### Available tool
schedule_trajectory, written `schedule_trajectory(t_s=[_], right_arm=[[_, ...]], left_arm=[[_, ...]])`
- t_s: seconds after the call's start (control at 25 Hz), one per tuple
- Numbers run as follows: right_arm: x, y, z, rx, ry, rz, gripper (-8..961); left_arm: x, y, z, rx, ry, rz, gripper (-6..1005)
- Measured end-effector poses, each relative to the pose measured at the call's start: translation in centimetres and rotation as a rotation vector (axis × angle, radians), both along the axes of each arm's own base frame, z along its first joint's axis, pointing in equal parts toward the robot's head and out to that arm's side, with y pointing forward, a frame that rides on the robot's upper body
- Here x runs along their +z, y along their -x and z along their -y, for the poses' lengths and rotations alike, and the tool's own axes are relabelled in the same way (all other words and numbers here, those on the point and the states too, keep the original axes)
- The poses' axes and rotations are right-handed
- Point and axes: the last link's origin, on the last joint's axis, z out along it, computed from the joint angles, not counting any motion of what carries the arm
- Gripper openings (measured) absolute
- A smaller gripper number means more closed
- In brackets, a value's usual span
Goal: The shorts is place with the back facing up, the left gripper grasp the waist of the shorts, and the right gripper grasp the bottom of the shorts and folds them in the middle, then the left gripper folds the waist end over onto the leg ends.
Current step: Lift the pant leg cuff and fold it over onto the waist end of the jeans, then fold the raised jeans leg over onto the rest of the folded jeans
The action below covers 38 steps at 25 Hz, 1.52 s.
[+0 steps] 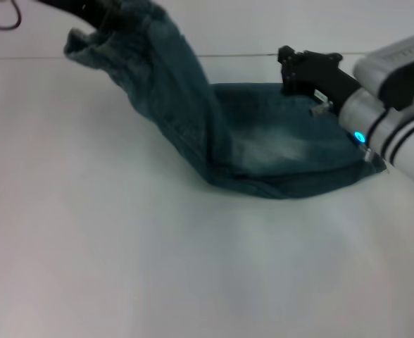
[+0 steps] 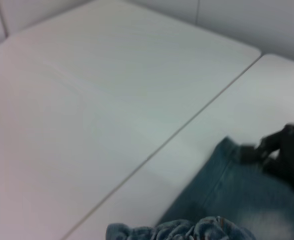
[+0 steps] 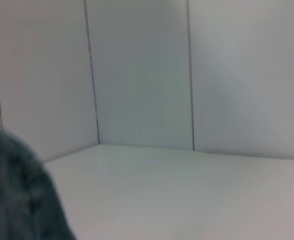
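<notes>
Two grippers work the shorts (image 1: 263,151) on the white table (image 1: 122,267): the left gripper (image 1: 98,15) is clamped on the raised gathered waist; the right gripper (image 1: 298,67) hovers, grip unclear. Limp, heavyish denim needs waistband holds.

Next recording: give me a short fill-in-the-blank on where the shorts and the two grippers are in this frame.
1. The left gripper holds the waist end of the shorts ____ the table.
2. The right gripper sits at the shorts' ____ edge.
3. The table is ____ in colour.

Missing words: above; far; white
</notes>
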Motion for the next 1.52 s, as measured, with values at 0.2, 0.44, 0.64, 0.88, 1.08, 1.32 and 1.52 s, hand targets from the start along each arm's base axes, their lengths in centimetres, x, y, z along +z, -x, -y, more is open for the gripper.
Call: schedule_trajectory(t_s=[0.2, 0.44, 0.64, 0.88, 1.08, 1.32, 1.52], right_arm=[[-1.7, 2.3, -1.4, -0.009, 0.069, 0.069, 12], [-5.3, 6.2, -0.8, 0.08, 0.238, 0.146, 22], [-8.5, 9.4, 1.8, 0.165, 0.385, 0.118, 31], [-10.4, 11.6, 3.7, 0.228, 0.456, 0.098, 42], [-10.0, 10.3, 3.5, 0.199, 0.438, 0.106, 51], [-7.3, 5.0, 3.1, 0.123, 0.324, 0.079, 62], [-2.8, 0.4, 3.4, 0.067, 0.08, -0.019, 71]], left_arm=[[0.2, -3.0, -0.4, -0.068, -0.003, 0.028, 97], [0.4, -4.5, -0.5, -0.101, -0.008, 0.038, 97], [0.4, -4.4, -0.3, -0.101, 0.0, 0.037, 96], [0.0, -3.9, 0.0, -0.097, 0.022, 0.034, 96], [-0.3, -2.9, 0.3, -0.081, 0.03, 0.027, 96], [-1.4, -1.3, 1.2, -0.07, 0.06, 0.047, 95], [-3.6, -1.5, 2.3, -0.133, 0.119, 0.1, 95]])
